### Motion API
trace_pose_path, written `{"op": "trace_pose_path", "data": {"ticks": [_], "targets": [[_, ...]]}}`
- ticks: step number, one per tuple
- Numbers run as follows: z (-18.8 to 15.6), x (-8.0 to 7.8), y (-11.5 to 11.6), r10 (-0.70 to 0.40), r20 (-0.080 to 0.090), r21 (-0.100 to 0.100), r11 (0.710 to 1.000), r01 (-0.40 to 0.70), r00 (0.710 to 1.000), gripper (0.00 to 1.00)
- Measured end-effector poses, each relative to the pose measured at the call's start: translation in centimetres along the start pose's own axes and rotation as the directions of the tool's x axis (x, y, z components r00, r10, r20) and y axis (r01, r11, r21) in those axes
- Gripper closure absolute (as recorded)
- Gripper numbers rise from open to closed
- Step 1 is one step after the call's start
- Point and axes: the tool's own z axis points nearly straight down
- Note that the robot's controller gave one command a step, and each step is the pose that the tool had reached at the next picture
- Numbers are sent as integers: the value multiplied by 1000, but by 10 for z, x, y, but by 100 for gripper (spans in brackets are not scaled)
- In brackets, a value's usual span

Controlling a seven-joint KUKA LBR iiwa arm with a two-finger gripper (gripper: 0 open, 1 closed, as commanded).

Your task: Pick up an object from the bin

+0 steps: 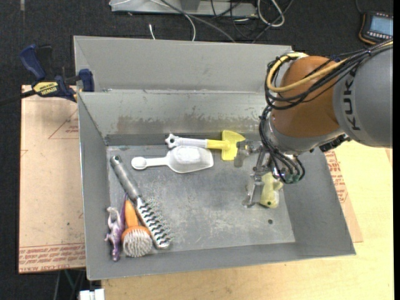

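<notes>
Bin (187, 111): grey metal, with sloped walls and a flat floor; its contents lie in three loose groups.
Left corner, near edge: a small purple figure (113, 231), touching an orange-handled brush with a pale bristle head (132, 227).
Just right of those: a wire-coiled metal brush (140, 205) with a long handle that runs up and to the left; it rests against the orange one.
Middle, by the back wall: a white scoop (181, 159) and, behind it, a white-and-yellow toy tool (209, 144); the two are touching or nearly so.
Centre floor: bare metal.
Right part of the floor: a small pale yellow lump (270, 195), well apart from everything else.
Gripper (259, 195): low over the floor, right beside the pale lump and probably touching it.
Jaws: cannot tell whether they are spread or pinching; the wrist and its cables cover the far side.
Wrist: an orange cover (306, 105) with looped cables, part of the arm.
Step in hand (judged): securing the pale lump.
Handling note: the lump looks small and rounded, so it should sit centred between the jaws before they close, or it may squirt sideways.
Lift note: go straight up and keep off the right-hand slope close by; the yellow end of the toy tool is also near enough to snag.
</notes>
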Motion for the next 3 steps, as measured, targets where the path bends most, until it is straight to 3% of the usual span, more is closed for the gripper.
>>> {"op": "trace_pose_path", "data": {"ticks": [1,2,3], "targets": [[-4,-2,0,-1,7,0,1000,1,1000,0],[99,-36,-95,-186,9,2,982,186,982,0],[20,-55,-79,-160,19,1,987,160,987,0]]}}
